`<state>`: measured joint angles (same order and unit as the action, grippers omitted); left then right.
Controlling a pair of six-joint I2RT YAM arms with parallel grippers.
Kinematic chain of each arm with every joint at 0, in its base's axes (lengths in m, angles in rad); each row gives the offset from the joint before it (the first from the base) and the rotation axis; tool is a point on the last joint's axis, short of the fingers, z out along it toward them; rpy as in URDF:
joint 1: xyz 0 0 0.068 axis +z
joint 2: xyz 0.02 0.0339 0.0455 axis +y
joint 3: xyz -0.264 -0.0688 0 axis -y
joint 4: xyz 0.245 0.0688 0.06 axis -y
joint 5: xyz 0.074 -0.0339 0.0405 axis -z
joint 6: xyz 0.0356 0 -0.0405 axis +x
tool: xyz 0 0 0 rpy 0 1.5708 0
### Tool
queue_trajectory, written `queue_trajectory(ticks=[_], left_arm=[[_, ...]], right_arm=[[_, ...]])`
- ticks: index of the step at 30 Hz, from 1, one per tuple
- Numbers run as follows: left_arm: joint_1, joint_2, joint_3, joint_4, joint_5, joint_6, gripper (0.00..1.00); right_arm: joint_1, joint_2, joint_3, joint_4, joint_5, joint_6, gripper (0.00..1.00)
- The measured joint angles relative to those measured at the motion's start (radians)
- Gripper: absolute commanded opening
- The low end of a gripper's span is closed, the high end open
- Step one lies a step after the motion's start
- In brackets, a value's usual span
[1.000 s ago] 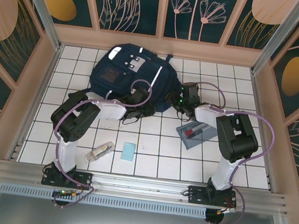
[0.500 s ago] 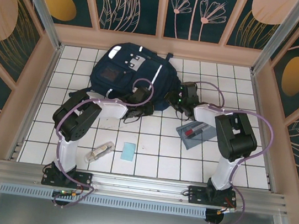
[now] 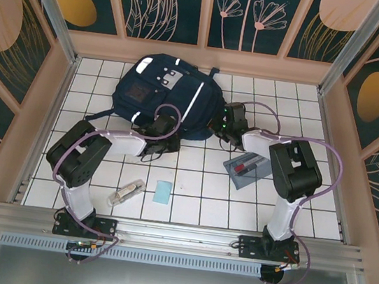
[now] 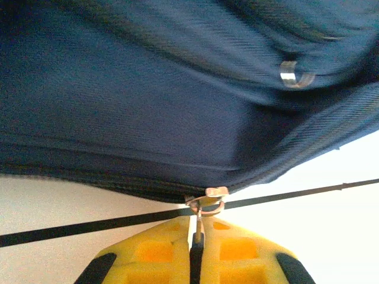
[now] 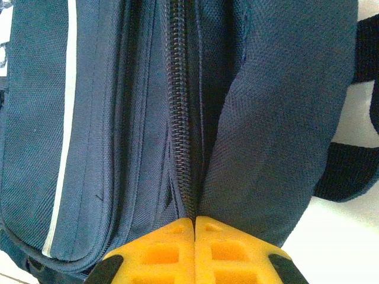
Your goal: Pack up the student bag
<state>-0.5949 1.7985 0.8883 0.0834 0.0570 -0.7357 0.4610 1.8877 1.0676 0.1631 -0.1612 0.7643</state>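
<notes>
**Bag gripped, zip shut, nothing packed**

Both my tools have closed since a second ago, and my left elbow has swung outward, turning the bag [image 3: 161, 92] a little. It lies at the far middle of the surface [image 3: 194, 206]. My left tool [image 4: 195, 228] pinches the zip pull [image 4: 204, 204]. My right tool [image 5: 194, 225] is pressed together on bag fabric at the zip [image 5: 180, 118]. Left to do, I judge: open it, then load the grey case [image 3: 248, 170], blue pad [image 3: 162, 192] and clear tube [image 3: 126, 192].
</notes>
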Motion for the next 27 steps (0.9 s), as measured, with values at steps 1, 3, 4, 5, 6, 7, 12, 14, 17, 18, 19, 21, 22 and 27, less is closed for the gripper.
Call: queue_trajectory(ticks=[1,3,4,5,6,7,12,14,17,18,19,21,22,27], left_arm=[[0.015,0.000,-0.006,-0.008,0.001,0.005,0.00],[0.035,-0.001,-0.009,-0.020,0.002,0.016,0.00],[0.044,-0.006,-0.009,-0.027,-0.002,0.025,0.00],[0.049,-0.011,-0.009,-0.034,-0.005,0.030,0.00],[0.056,-0.018,-0.010,-0.041,-0.010,0.037,0.00],[0.064,-0.027,-0.010,-0.049,-0.016,0.045,0.00],[0.089,-0.055,0.001,-0.092,-0.057,0.087,0.00],[0.095,-0.055,0.005,-0.100,-0.079,0.105,0.00],[0.126,-0.070,0.003,-0.122,-0.114,0.124,0.00],[0.146,-0.077,0.000,-0.125,-0.115,0.132,0.00],[0.165,-0.083,-0.005,-0.123,-0.108,0.135,0.00],[0.198,-0.095,-0.020,-0.119,-0.108,0.138,0.00],[0.219,-0.103,-0.032,-0.124,-0.121,0.137,0.00],[0.326,-0.141,-0.087,-0.161,-0.174,0.133,0.00]], right_arm=[[0.000,0.001,0.006,-0.008,0.004,-0.001,0.00],[-0.002,0.001,0.015,-0.021,0.011,-0.007,0.00],[-0.003,0.001,0.019,-0.027,0.015,-0.010,0.00],[-0.004,0.001,0.022,-0.033,0.018,-0.014,0.00],[-0.004,0.001,0.024,-0.038,0.023,-0.019,0.00],[-0.005,0.001,0.025,-0.040,0.029,-0.024,0.00],[-0.010,0.000,0.026,-0.041,0.043,-0.035,0.00],[-0.011,0.000,0.030,-0.049,0.054,-0.045,0.00],[-0.014,0.000,0.037,-0.062,0.064,-0.056,0.00],[-0.016,0.000,0.037,-0.063,0.066,-0.058,0.00],[-0.016,0.000,0.037,-0.065,0.062,-0.060,0.00],[-0.016,-0.003,0.038,-0.066,0.077,-0.066,0.00],[-0.024,-0.004,0.038,-0.074,0.093,-0.071,0.00],[-0.084,-0.005,0.038,-0.111,0.165,-0.079,0.00]])
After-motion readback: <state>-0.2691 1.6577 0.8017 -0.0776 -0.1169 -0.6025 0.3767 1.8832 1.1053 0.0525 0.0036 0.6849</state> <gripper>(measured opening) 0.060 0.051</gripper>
